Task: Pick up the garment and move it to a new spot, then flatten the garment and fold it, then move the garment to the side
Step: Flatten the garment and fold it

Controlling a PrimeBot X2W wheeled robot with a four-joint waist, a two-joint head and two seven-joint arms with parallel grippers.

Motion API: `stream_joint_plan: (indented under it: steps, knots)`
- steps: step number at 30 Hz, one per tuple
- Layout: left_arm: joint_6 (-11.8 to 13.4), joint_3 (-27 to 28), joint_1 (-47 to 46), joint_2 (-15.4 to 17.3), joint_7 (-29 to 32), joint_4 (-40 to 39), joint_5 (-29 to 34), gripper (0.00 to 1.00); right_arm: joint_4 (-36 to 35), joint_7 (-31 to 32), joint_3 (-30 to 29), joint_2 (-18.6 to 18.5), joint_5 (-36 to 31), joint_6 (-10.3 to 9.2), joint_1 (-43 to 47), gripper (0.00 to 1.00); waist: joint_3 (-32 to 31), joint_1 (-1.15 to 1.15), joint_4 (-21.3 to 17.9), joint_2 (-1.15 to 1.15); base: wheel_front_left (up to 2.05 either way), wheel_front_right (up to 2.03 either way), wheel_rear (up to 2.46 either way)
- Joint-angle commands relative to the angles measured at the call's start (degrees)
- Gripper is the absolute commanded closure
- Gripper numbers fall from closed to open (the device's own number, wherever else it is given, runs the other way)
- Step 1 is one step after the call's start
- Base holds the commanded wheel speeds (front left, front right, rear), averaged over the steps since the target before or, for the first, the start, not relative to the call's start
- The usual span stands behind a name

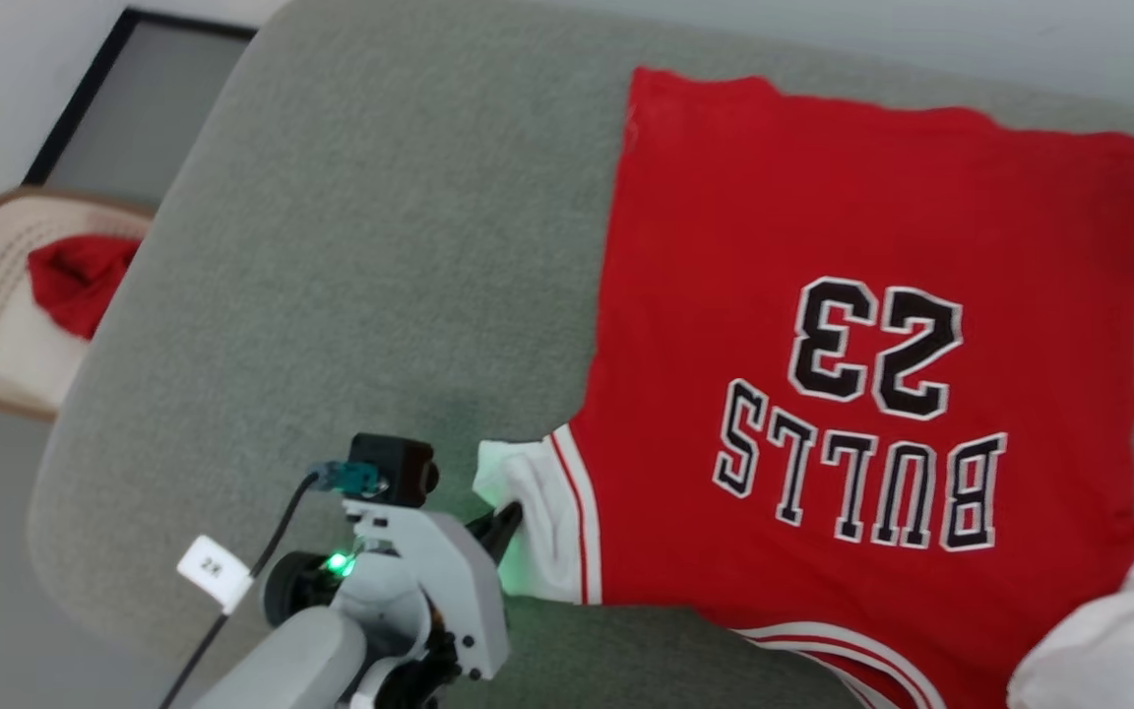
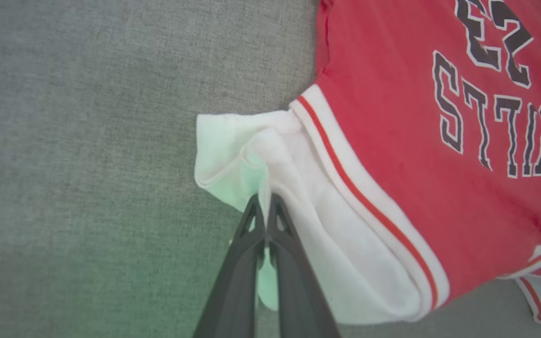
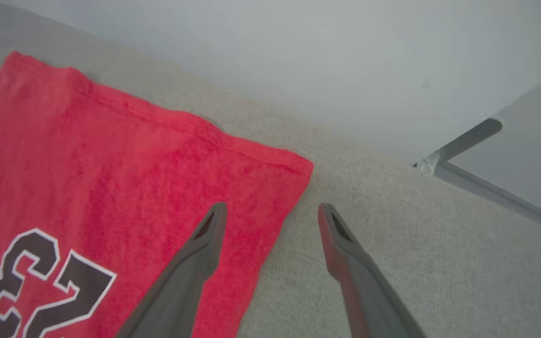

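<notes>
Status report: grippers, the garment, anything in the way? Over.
Left gripper shut on garment sleeve. Right gripper open at far corner. Garment spread on cushion. Nothing blocking.

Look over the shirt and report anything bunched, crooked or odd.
The white sleeve by the left gripper is crumpled into folds, pinched in its shut jaws instead of lying flat. The red body of the shirt lies smooth on the grey cushion.
</notes>
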Motion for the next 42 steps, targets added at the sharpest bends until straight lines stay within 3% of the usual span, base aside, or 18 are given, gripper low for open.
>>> stream_joint_plan:
  steps: [1, 12, 22, 23, 24, 35, 42]
  knots:
    - [-0.8, -0.3, -1.3, -1.0, -0.4, 0.9, 0.6, 1.0, 2.5, 3.3, 1.0, 0.1, 0.6, -0.04, -2.7, 0.0, 4.5, 0.0, 4.5, 0.0, 0.0, 0.0, 0.0]
    - [-4.7, -2.3, -5.5, -5.8, -2.1, 6.1, 0.6, 1.0, 18.2, 17.6, 0.0, 0.2, -4.2, -0.04, -13.3, 0.0, 8.2, 0.0, 9.0, 0.0, 0.0, 0.0, 0.0]
    - [-6.3, -2.6, -6.3, -7.4, -3.3, 10.0, 0.0, 1.0, 31.1, 25.7, -6.6, 1.4, -13.9, -0.05, -14.0, 0.0, 9.2, 0.0, 10.5, 0.0, 0.0, 0.0, 0.0]
    - [-6.4, -2.7, -6.3, -7.5, -3.3, 10.3, 0.0, 1.0, 31.6, 25.5, -7.6, 1.4, -15.0, -0.06, -14.2, 0.59, 9.3, 0.0, 10.6, 0.0, 0.0, 0.0, 0.0]
    - [-6.5, -2.7, -6.3, -7.6, -3.4, 10.6, -0.1, 1.0, 31.9, 25.2, -8.2, 1.6, -15.9, -0.06, -14.4, 1.0, 9.3, 0.0, 10.7, 0.0, 0.0, 0.0, 0.0]
    - [-5.9, -1.8, -6.1, -7.0, -4.2, 12.7, -0.7, 1.0, 31.7, 22.6, -16.0, 4.3, -23.8, -0.06, -14.9, 1.0, 8.2, 0.0, 8.4, 0.0, 0.0, 0.0, 0.0]
    - [-4.8, -0.7, -5.3, -5.2, -4.3, 13.0, -1.0, 1.0, 27.2, 22.4, -14.1, 6.9, -19.3, -0.05, -10.9, 1.0, 5.6, 0.0, 4.6, 0.0, 0.0, 0.0, 0.0]
